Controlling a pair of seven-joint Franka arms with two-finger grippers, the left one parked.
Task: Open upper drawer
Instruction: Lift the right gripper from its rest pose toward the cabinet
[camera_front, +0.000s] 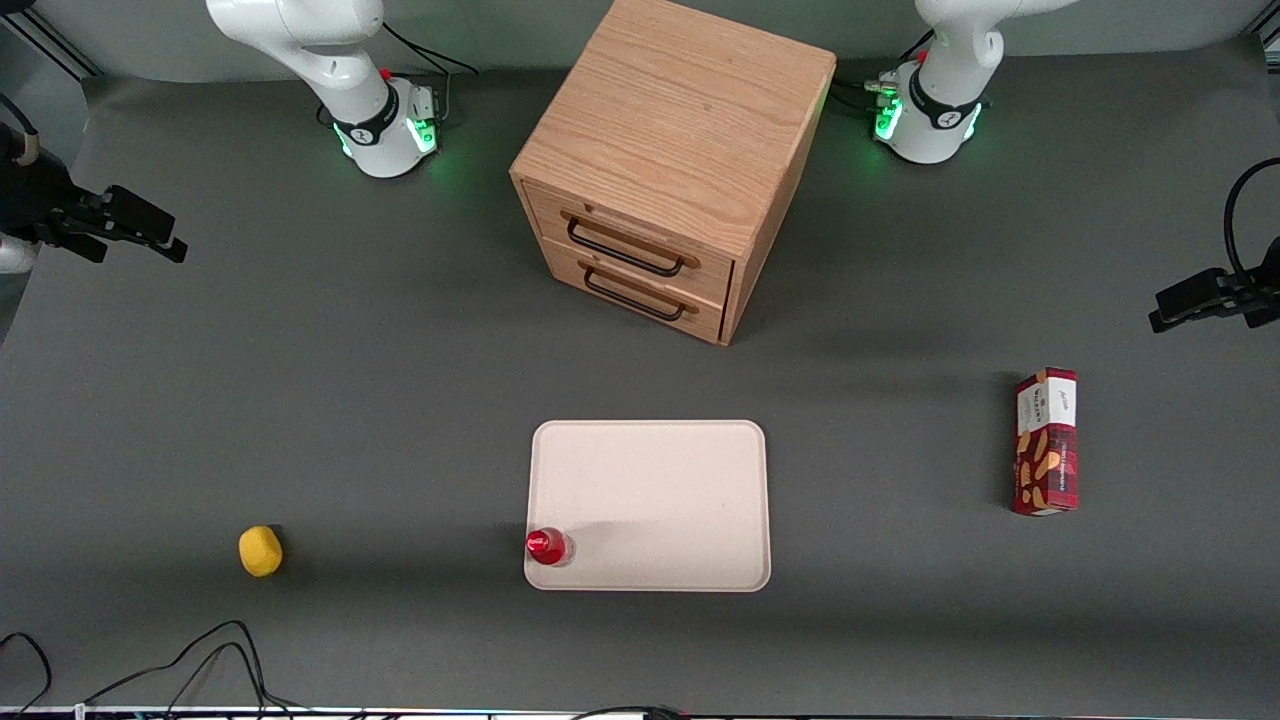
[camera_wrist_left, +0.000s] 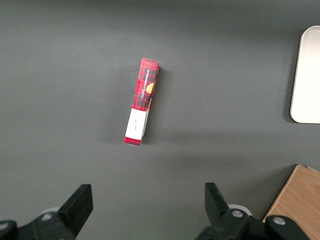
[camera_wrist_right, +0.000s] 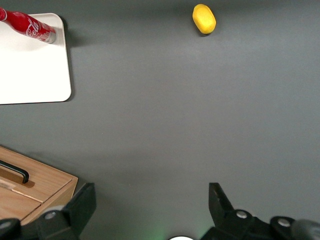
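The gripper (camera_wrist_right: 150, 210) hangs with its fingers spread and nothing between them, high over bare table at the working arm's end, well apart from the oak cabinet (camera_front: 680, 130) whose upper drawer (camera_front: 630, 240) sits shut above the lower drawer (camera_front: 640, 292). The two black bar handles lie close together, so a low approach could hook the wrong one, and a hard pull might drag the cabinet toward the white tray (camera_front: 650, 480). The red bottle (camera_front: 547, 546) on the tray's corner bears Coca-Cola script; the red plaid snack box's (camera_front: 1046, 442) lettering is unreadable, and the lemon (camera_front: 260, 551) carries none.
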